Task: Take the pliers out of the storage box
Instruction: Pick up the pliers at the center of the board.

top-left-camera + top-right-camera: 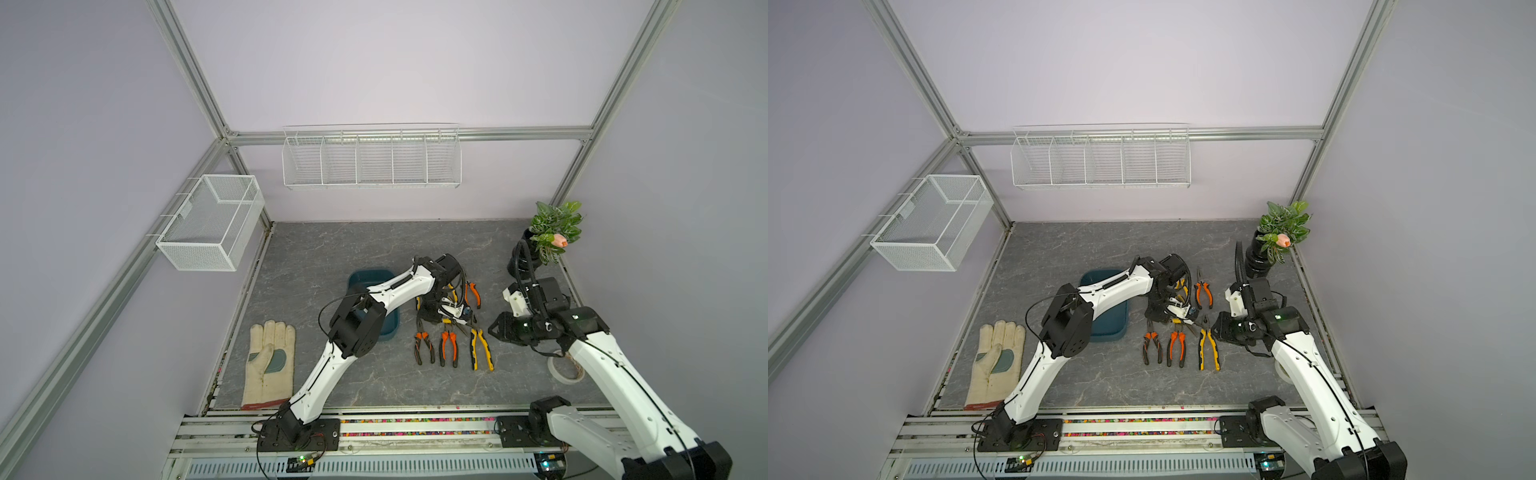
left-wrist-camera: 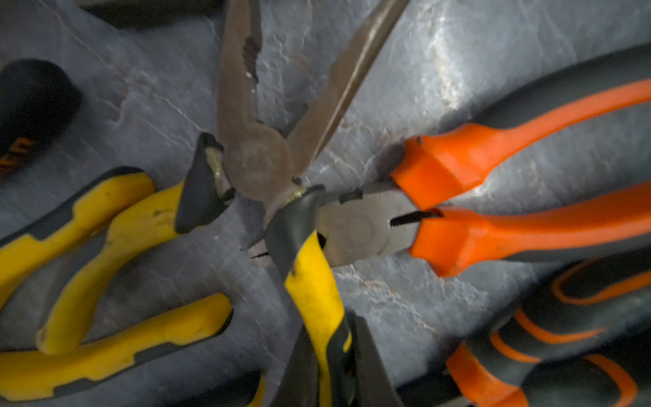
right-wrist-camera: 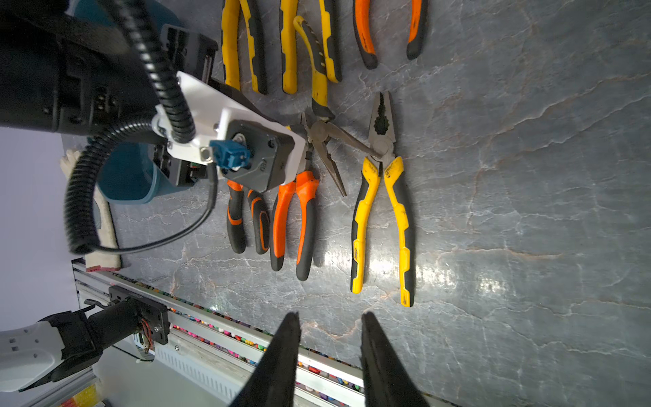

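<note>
While the left hand [image 2: 331, 331] pinches just one yellow handle of the needle-nose pliers [image 2: 259, 162] — lying on the worktop [image 1: 332, 257] beside the storage box [image 1: 365, 276], across the orange-handled pliers [image 2: 355, 229] — any lift could swing it, dragging that neighbour. Right hand [image 3: 329, 324] hangs spread, empty.

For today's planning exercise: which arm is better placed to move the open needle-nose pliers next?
Left, probably: the left gripper grips the needle-nose pliers by a yellow handle; the right gripper hangs open, apart.
</note>
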`<state>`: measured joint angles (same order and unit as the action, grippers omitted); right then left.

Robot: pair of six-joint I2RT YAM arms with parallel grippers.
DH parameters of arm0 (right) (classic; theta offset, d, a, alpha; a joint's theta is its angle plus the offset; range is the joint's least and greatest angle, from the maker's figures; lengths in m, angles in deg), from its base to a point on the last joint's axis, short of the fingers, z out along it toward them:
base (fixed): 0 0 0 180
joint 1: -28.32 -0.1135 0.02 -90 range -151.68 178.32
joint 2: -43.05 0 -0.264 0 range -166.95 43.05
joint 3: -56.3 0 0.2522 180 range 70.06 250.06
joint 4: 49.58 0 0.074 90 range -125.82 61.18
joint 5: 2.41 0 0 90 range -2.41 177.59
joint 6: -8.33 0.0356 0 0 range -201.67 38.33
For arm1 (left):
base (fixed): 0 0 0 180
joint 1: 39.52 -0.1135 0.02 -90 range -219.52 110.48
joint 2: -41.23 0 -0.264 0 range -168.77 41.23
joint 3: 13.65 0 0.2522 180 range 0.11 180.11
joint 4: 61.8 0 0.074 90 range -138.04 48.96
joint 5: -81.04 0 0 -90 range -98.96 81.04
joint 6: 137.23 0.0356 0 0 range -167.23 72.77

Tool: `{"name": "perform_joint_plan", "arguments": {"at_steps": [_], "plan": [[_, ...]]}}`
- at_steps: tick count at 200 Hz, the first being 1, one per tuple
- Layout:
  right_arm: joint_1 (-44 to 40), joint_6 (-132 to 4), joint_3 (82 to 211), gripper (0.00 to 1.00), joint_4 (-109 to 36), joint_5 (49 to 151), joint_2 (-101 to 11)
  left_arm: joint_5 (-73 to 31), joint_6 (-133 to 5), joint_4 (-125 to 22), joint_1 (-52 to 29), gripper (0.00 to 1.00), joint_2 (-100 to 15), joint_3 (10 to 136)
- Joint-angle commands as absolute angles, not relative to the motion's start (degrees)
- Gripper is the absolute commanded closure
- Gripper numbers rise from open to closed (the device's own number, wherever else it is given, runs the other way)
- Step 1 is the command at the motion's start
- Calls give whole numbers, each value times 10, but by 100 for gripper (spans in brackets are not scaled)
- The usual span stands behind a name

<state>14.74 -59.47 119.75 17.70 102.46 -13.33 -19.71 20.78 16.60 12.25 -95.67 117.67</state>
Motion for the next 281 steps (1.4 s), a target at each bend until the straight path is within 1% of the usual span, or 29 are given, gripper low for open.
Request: {"name": "perform_joint_plan", "arguments": {"at_steps": [1,95,119,138,160,171,179,189,207,228,234,247,252,262,270,281], "plan": [[150,-605,1190,67,172,1031,-128,-195,238,183,124,100,-945,1195],[150,-603,1188,67,169,1021,-123,-174,216,195,129,100,-878,1203],[150,-601,1190,67,171,1013,-115,-168,160,180,133,100,-852,1220],[150,-592,1193,68,173,1004,-99,-134,83,159,136,100,-838,1237],[150,-579,1198,68,169,1004,-81,-64,-28,141,145,100,-822,1247],[150,-574,1199,68,168,1004,-78,-25,-79,136,157,100,-808,1229],[151,-572,1199,68,167,1005,-77,31,-105,101,175,100,-788,1193],[150,-571,1200,68,167,1005,-75,128,-103,33,202,100,-759,1112],[150,-568,1198,68,166,1005,-74,245,-103,-123,224,100,-719,991],[150,-566,1201,68,172,1004,-71,299,-173,-126,223,100,-712,1013],[150,-565,1201,68,173,1003,-68,338,-187,-136,220,100,-710,1012],[150,-563,1201,68,172,1002,-65,470,-179,-193,227,100,-712,1004],[150,-563,1201,68,171,1002,-65,501,-163,-206,232,100,-711,1001],[150,-560,1201,65,168,1002,-67,532,-117,-293,242,100,-690,955],[150,-556,1198,64,162,1006,-69,531,-84,-379,244,100,-664,903],[150,-551,1196,64,153,1013,-70,522,-69,-428,244,100,-643,864]]}}
